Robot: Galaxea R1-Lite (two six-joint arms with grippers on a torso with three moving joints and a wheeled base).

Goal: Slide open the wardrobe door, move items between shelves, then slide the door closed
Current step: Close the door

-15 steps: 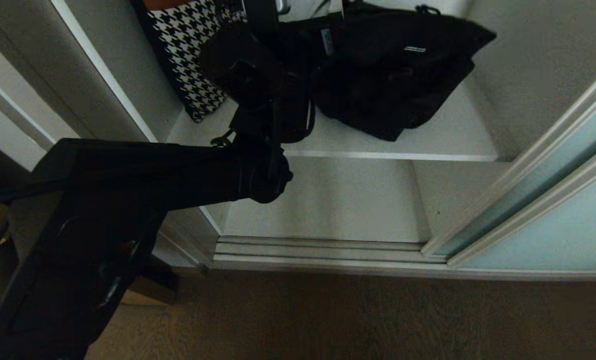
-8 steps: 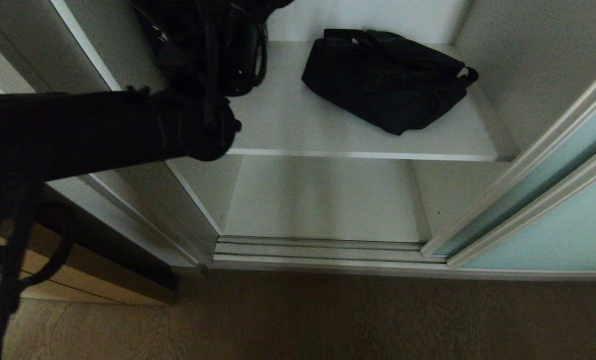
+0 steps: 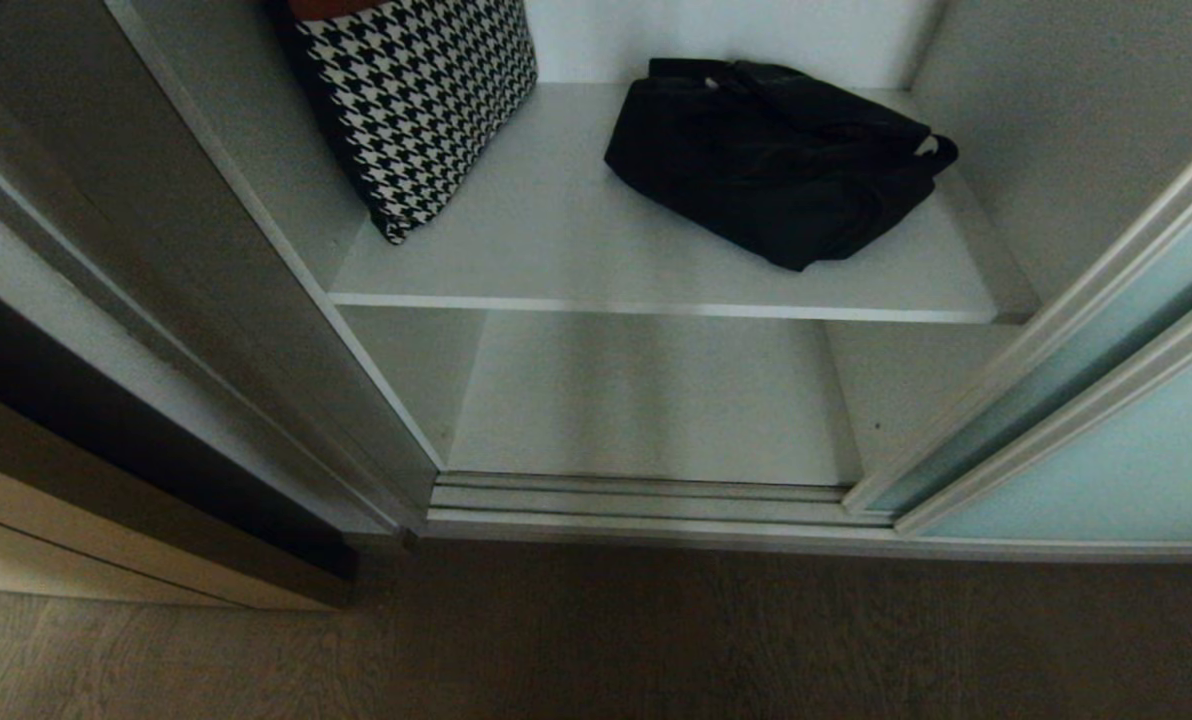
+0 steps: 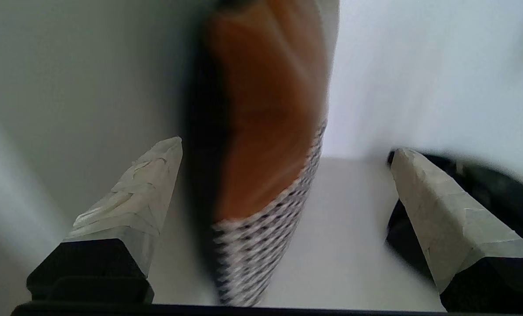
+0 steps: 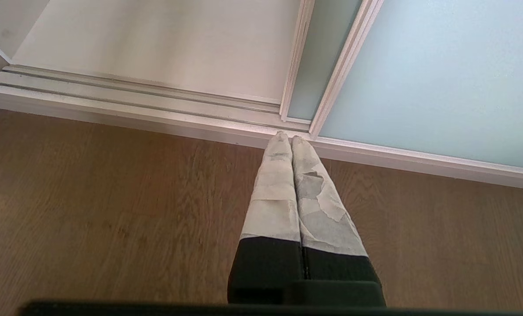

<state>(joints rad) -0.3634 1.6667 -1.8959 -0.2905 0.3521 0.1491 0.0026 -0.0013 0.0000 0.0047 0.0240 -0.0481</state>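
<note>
On the upper shelf, far left, the houndstooth piece stands on edge against the side wall, squarely between the left tool's released, wide-spread fingers; the black bundle lies right. The right tool hangs clenched near the sliding door.

Black-and-white houndstooth piece, plain black bundle, pale aqua door.

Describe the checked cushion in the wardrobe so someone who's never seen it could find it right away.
Look into the open wardrobe, at the upper shelf. At that shelf's left end, the cushion stands on edge, leaning against the grey side wall. Its black-and-white houndstooth front and orange top set it apart from the plain black bag lying flat to its right.
</note>
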